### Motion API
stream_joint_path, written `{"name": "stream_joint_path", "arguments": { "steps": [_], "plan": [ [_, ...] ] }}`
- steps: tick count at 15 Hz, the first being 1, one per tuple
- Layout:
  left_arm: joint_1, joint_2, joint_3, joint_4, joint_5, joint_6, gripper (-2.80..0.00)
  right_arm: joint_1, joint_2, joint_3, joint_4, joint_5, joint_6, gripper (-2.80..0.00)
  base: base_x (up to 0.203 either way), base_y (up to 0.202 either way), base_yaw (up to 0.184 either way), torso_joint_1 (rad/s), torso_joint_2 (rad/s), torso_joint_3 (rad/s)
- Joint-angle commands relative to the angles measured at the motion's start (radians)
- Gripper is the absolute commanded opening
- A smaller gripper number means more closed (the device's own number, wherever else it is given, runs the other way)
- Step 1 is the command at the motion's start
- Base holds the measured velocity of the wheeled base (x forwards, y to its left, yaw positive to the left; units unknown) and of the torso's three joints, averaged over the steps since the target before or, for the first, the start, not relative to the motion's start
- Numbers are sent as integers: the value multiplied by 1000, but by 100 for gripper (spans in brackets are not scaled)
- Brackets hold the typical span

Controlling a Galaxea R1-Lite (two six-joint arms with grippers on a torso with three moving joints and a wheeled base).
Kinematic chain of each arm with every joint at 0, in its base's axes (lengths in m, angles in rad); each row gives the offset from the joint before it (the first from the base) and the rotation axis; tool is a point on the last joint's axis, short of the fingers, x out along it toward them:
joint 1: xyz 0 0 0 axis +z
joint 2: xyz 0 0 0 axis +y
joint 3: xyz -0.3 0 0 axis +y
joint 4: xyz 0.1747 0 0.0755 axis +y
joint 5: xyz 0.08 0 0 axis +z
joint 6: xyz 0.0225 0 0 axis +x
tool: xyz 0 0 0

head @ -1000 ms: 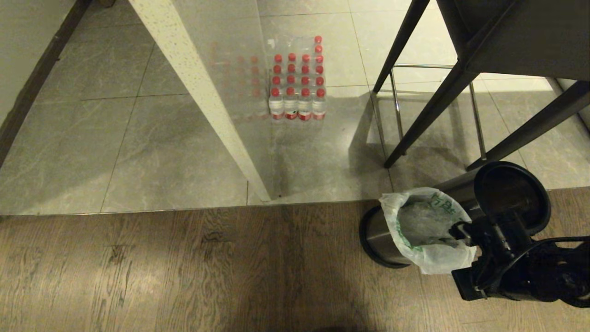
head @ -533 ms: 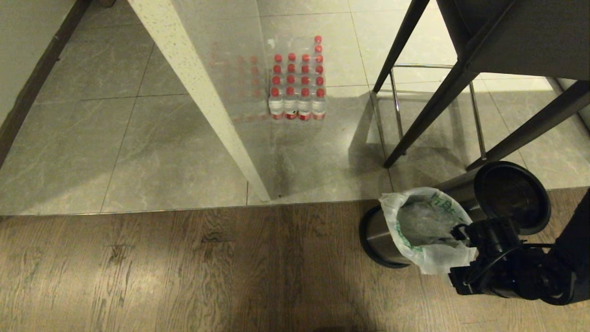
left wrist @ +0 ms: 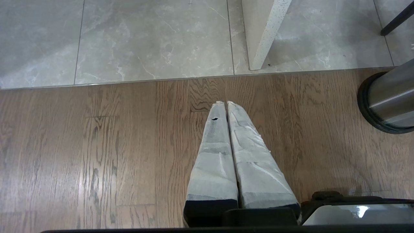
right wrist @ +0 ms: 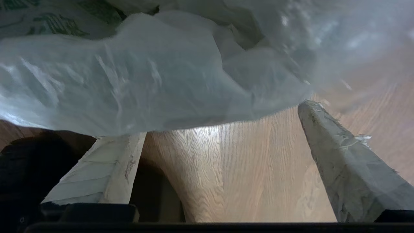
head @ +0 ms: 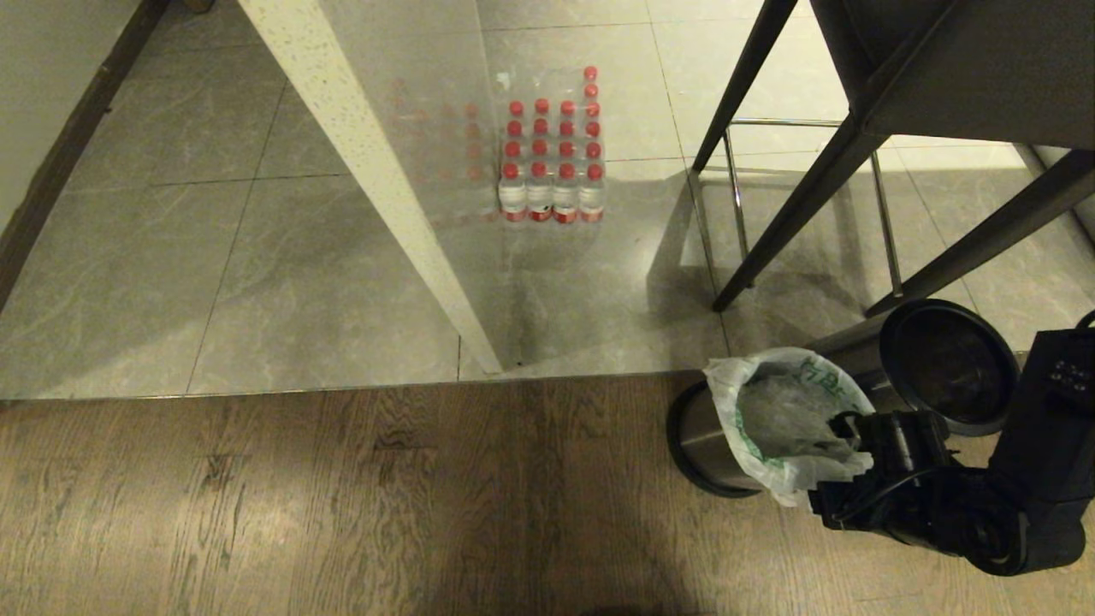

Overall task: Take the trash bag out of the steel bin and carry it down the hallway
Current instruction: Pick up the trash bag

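Observation:
The steel bin (head: 706, 436) stands on the wood floor at the right, its black lid (head: 949, 364) flipped open behind it. The trash bag (head: 783, 419), thin white plastic with green print, lines the bin and folds over its rim. My right gripper (head: 847, 458) sits low against the bag's near edge. In the right wrist view the right gripper (right wrist: 223, 119) is open wide, and the trash bag (right wrist: 155, 74) drapes over one fingertip while the other finger (right wrist: 326, 136) stays bare. My left gripper (left wrist: 226, 104) is shut and empty above the floor, left of the steel bin (left wrist: 388, 100).
Grey hallway tiles (head: 257, 282) begin just beyond the wood floor (head: 342, 496). A white wall edge (head: 376, 180) juts towards me. A pack of red-capped bottles (head: 552, 158) stands on the tiles. Black chair legs (head: 796, 197) rise behind the bin.
My right gripper has opened wider and slid slightly left and lower under the bag's overhanging edge. The right forearm has swung up into view at the right. The bag and bin have not moved.

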Motion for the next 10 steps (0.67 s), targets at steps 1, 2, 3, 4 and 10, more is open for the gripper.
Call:
{"name": "stream_joint_path", "arguments": {
  "steps": [1, 2, 3, 4, 10],
  "plan": [
    [0, 1, 0, 0, 0, 0, -280, 0, 23, 0, -37, 2, 1, 0, 0, 0, 0, 0, 0, 0],
    [0, 1, 0, 0, 0, 0, -280, 0, 34, -2, -65, 14, -3, -280, 0, 0, 0, 0, 0, 0],
    [0, 1, 0, 0, 0, 0, -280, 2, 37, -6, -74, 19, -14, -280, 0, 0, 0, 0, 0, 0],
    [0, 1, 0, 0, 0, 0, -280, 2, 39, -8, -79, 17, -28, -280, 0, 0, 0, 0, 0, 0],
    [0, 1, 0, 0, 0, 0, -280, 3, 16, 20, -83, 11, -32, -280, 0, 0, 0, 0, 0, 0]
  ]
}}
